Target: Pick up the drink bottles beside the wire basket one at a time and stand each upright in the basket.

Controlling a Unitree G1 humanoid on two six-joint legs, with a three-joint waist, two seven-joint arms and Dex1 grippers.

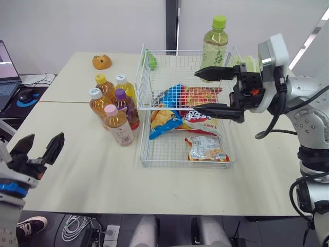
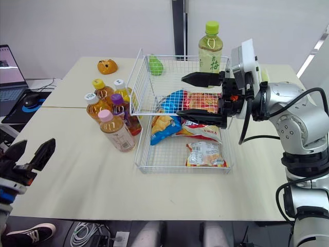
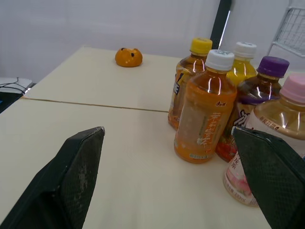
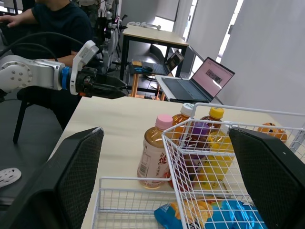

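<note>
Lower left: left gripper [image 1: 41,143], jaws spread wide, empty. Centre: wire basket [image 1: 185,163] holding snack packets [image 1: 205,148]; right gripper [image 1: 196,91] above it, jaws wide, empty. Just beside its left wall: five drink bottles [image 1: 119,126], upright, clustered (caps pink, purple, white, yellow). In basket's far right corner: green-capped bottle [image 1: 215,43]. Surface: cream table [image 1: 92,175]; orange toy [image 1: 102,62] upper left. Left edge: laptop [image 1: 6,67]. Beyond: white wall [image 1: 77,20].

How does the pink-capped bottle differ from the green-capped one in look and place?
Drink: amber in the pink-capped bottle, pale yellow-green in the green-capped bottle. Place: the pink-capped bottle stands among other bottles left of the wire basket; the green-capped bottle stands alone at its far right corner. Both are upright and capped.
</note>
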